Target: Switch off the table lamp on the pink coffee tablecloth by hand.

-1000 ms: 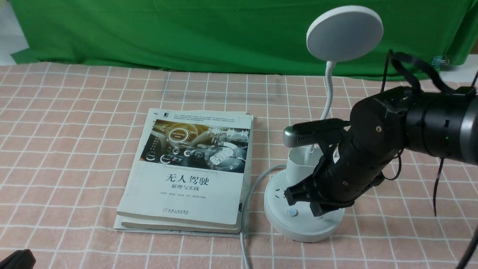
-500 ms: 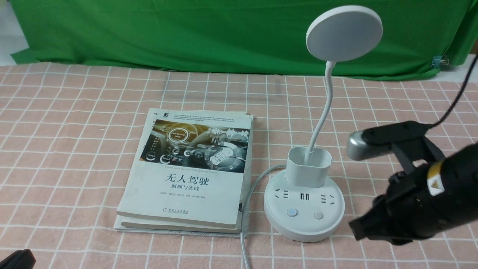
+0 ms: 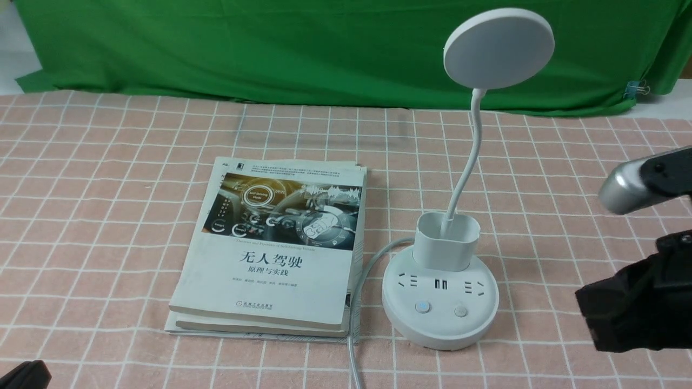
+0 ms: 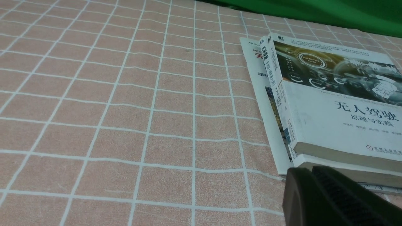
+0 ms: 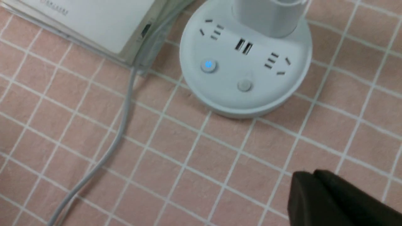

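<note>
The white table lamp stands on the pink coffee tablecloth (image 3: 108,189), its disc head (image 3: 498,47) raised on a bendy neck above the cup holder (image 3: 447,240). Both buttons show on its round base (image 3: 439,324). The left button (image 5: 208,65) has a small blue light and the right button (image 5: 244,85) is plain grey. The hand, my right gripper (image 3: 589,316), hangs to the right of the base and apart from it. It (image 5: 309,176) is shut on nothing. My left gripper (image 4: 309,172) is shut and held above the table, to the left of the books.
A stack of white books (image 3: 275,243) lies left of the lamp. The lamp's grey cable (image 3: 354,324) runs between them toward the front edge. A green backdrop (image 3: 270,48) hangs behind the table. My left gripper's tip (image 3: 21,375) shows at the bottom left corner.
My right arm has pulled back from over the lamp base to the right edge. This has uncovered the holder and the right button. The lamp and books have not moved.
</note>
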`<state>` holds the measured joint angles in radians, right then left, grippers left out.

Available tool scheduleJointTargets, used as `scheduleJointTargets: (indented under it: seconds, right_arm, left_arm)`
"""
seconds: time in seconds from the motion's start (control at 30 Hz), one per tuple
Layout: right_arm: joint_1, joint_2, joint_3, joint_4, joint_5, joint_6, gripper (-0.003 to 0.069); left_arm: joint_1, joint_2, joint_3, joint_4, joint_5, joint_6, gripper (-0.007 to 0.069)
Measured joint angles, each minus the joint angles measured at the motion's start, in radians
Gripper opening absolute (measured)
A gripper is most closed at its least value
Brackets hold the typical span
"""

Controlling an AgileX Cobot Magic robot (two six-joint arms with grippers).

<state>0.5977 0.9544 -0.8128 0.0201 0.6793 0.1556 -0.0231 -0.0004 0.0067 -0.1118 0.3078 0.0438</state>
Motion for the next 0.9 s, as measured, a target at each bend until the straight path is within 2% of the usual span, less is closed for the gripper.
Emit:
scheduleJointTargets:
  seconds: [0.1, 0.2, 0.33, 0.5, 0.9]
  right_arm:
    - [-0.036, -0.094, 0.046, -0.009, -0.027, -0.053, 0.0038]
    - [-0.124, -0.181, 0.129, -0.013, -0.090, -0.083, 0.0038]
    - [-0.335, -0.395, 0.333, -0.020, -0.271, -0.098, 0.0038]
    - [-0.470, -0.611, 0.532, -0.020, -0.373, -0.102, 0.0041]
    - [-0.499, -0.882, 0.807, -0.020, -0.417, -0.134, 0.0041]
  left_arm:
    - [0.000, 0.000, 0.000, 0.000, 0.000, 0.000, 0.0006]
    - [0.000, 0.000, 0.000, 0.000, 0.000, 0.000, 0.0006]
    - [0.000, 0.000, 0.000, 0.001, 0.000, 0.000, 0.0006]
    - [0.000, 0.000, 0.000, 0.001, 0.000, 0.000, 0.0006]
    - [0.000, 0.000, 0.000, 0.001, 0.000, 0.000, 0.0006]
